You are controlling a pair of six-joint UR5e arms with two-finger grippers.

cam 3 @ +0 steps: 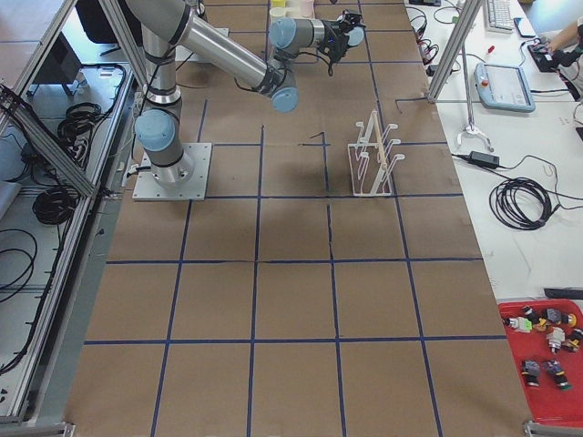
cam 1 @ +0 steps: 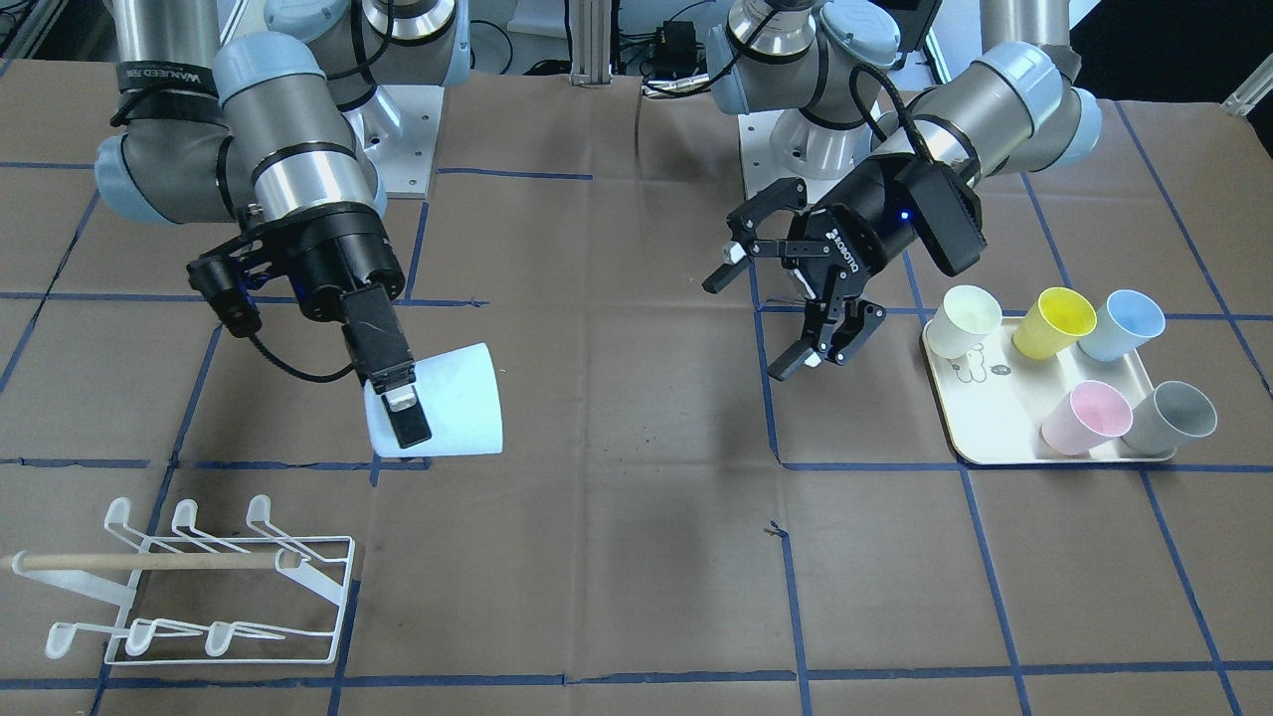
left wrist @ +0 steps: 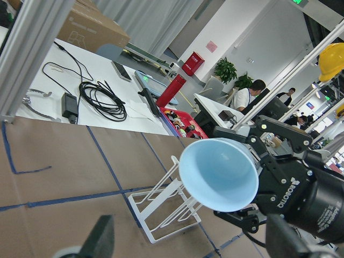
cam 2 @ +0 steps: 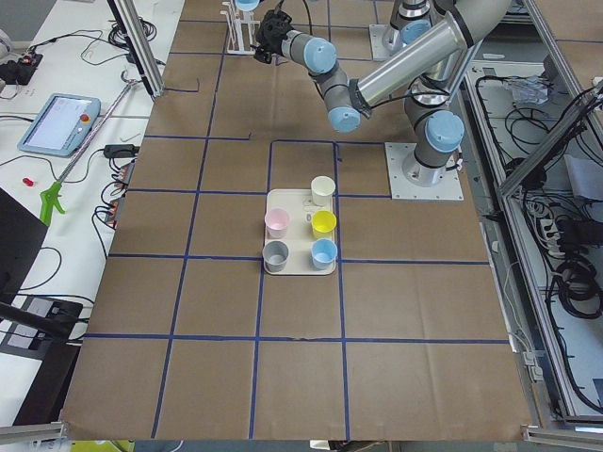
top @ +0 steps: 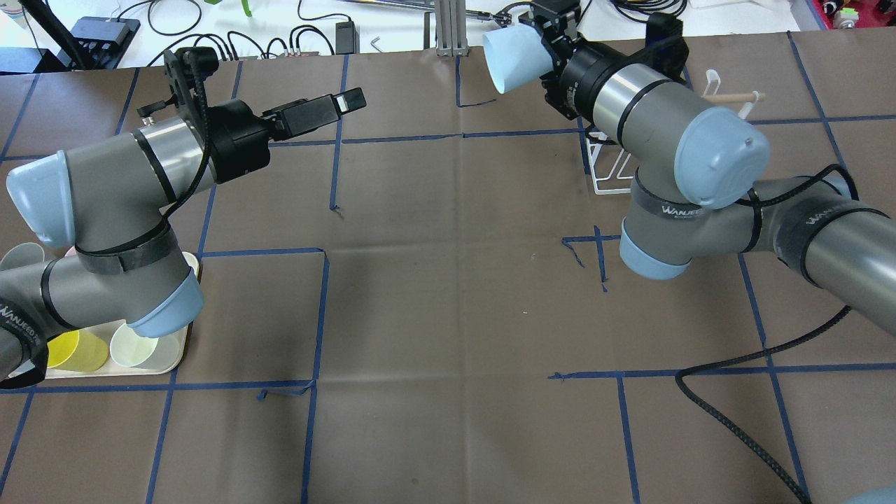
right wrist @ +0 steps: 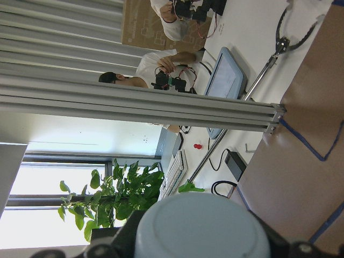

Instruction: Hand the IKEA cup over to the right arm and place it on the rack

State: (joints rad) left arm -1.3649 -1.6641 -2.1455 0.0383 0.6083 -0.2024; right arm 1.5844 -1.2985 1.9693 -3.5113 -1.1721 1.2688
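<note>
Jaws of the right gripper (cam 1: 408,413) are closed on the wall of the pale blue cup (cam 1: 457,398). The cup hangs tilted in the air above the table, near the rack (cam 1: 199,587) but apart from it. The left gripper (cam 1: 751,323) has its jaws spread wide and empty, beside the tray (cam 1: 1004,418).

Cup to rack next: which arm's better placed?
Right. The right gripper is shut on the pale blue cup, with the rack on its side of the table. The left gripper is open, empty, by the tray.
</note>
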